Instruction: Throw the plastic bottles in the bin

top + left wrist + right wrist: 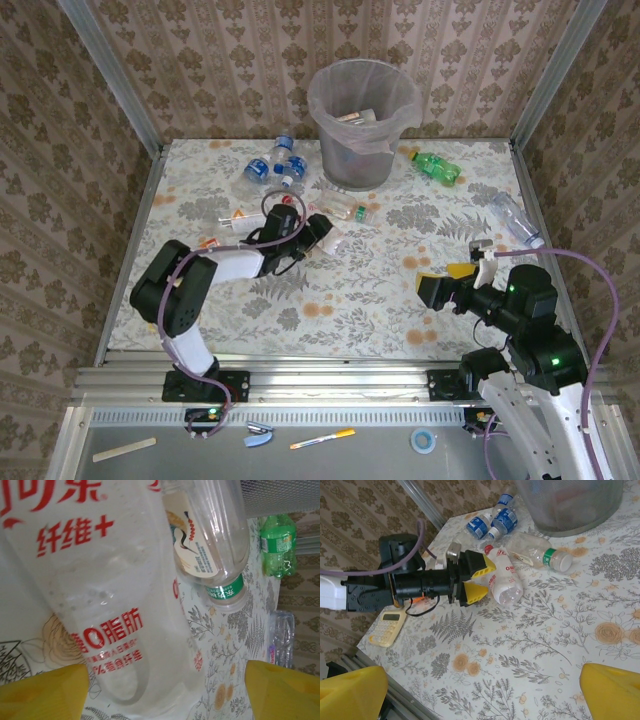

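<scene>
- Several blue-labelled bottles (275,165) lie just left of the bin (350,165).
- The left gripper (482,577), in front-left of the bin, has its jaws apart astride a red-lettered bottle (505,577) lying on the table (340,300).
- A green bottle (437,167) lies just right of the bin.
- The right gripper (480,692), well in front-right of the bin, has its jaws wide apart.

1. The table (350,295) was white, printed with grey ferns and orange blossoms.
2. The walls (220,60) bore a brown damask pattern.
3. The bin (352,160) was translucent grey.
4. The green bottle (437,166) had an orange cap, it seemed — small from above.
5. The clear bottle (110,605) carried red lettering.
</scene>
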Robot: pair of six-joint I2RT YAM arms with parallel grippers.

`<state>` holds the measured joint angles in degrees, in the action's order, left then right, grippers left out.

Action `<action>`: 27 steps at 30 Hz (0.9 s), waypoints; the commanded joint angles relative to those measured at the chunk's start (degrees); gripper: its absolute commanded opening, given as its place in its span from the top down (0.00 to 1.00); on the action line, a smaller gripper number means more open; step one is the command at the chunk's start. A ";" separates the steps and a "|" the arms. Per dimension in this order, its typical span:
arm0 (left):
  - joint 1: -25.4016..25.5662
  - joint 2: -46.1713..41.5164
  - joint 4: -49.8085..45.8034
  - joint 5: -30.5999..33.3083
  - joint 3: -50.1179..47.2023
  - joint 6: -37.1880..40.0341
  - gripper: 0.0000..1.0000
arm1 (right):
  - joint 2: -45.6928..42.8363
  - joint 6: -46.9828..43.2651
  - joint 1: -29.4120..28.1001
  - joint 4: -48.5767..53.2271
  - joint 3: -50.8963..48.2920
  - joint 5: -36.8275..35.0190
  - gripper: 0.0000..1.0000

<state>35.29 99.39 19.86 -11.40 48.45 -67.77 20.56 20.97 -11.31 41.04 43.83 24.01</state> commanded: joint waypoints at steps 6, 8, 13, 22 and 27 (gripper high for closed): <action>0.40 4.67 -16.02 2.26 8.26 5.31 0.20 | -1.39 0.63 -0.45 -0.47 -0.59 1.17 0.00; 0.47 5.41 -17.33 2.59 9.41 5.77 0.20 | -1.48 0.64 -0.46 -0.60 -0.68 1.30 0.00; 0.48 7.51 -20.65 3.43 13.55 7.41 0.20 | -1.57 0.82 -0.39 -1.18 -1.12 1.85 0.00; -0.66 11.17 -31.83 4.41 21.11 13.36 0.20 | -2.45 1.06 -0.44 -1.75 -1.73 1.95 0.00; -1.01 14.07 -34.60 4.58 24.32 15.47 0.22 | -2.61 1.09 -0.42 -1.92 -1.73 2.01 0.00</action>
<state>34.79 111.77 -9.82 -7.66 71.16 -55.42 18.94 21.26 -11.31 40.53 42.65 24.64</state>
